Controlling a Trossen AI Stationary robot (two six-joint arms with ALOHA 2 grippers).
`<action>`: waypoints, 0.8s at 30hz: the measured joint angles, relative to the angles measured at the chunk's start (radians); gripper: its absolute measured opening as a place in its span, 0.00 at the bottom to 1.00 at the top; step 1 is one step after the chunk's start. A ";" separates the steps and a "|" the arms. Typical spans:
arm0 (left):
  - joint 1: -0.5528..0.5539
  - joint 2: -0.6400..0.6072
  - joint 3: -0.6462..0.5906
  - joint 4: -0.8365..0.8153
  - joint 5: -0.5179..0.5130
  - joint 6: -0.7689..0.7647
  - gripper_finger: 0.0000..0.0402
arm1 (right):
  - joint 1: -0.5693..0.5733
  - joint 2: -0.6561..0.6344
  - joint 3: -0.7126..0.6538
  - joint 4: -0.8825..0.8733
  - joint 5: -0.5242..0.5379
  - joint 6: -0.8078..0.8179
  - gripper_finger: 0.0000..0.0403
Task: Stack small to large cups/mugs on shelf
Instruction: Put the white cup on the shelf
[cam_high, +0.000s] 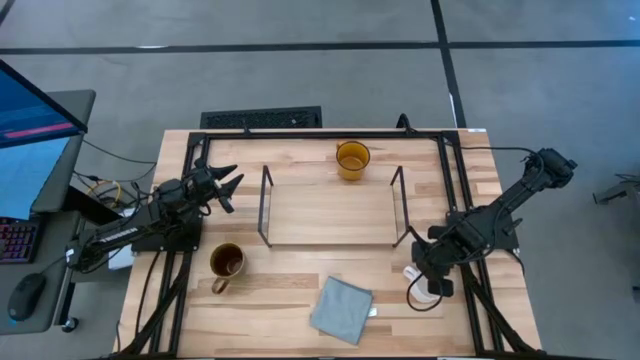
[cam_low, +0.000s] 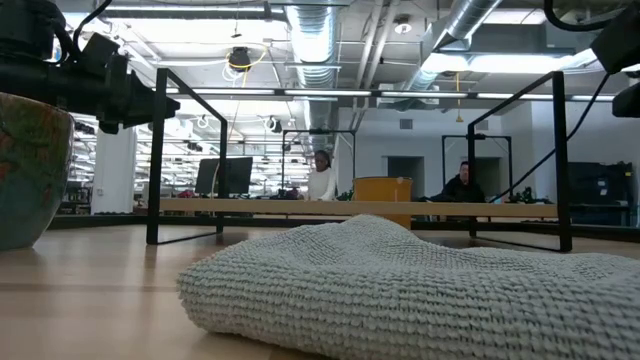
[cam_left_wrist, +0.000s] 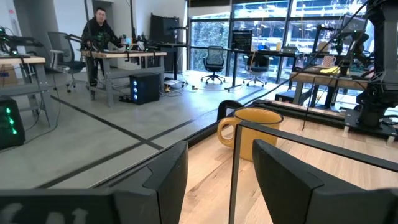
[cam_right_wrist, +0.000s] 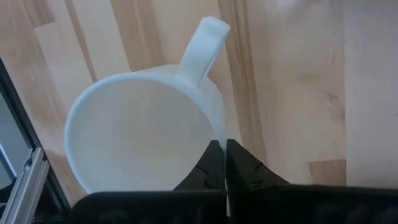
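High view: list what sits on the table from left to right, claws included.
Left claw → brownish mug → shelf → amber mug → right claw, shut on the white mug's rim. The grey cloth overlaps the shelf's span, so it is omitted.

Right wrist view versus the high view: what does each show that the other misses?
Only the right wrist view shows the right gripper shut on the white mug's rim, handle pointing away. Only the high view shows the shelf bare, the amber mug behind it, the brown mug and grey cloth in front, and the left gripper open, waiting at the shelf's left. Both show the white mug on the tabletop.
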 joint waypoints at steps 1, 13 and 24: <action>0.000 0.000 0.000 0.000 0.000 0.000 0.43 | 0.000 0.000 0.000 0.000 -0.002 0.000 0.01; 0.000 0.000 0.000 0.000 0.000 0.000 0.43 | -0.022 0.000 0.067 -0.062 -0.005 -0.048 0.01; 0.000 0.000 0.000 0.000 0.000 0.000 0.43 | -0.102 0.000 0.232 -0.137 -0.004 -0.136 0.01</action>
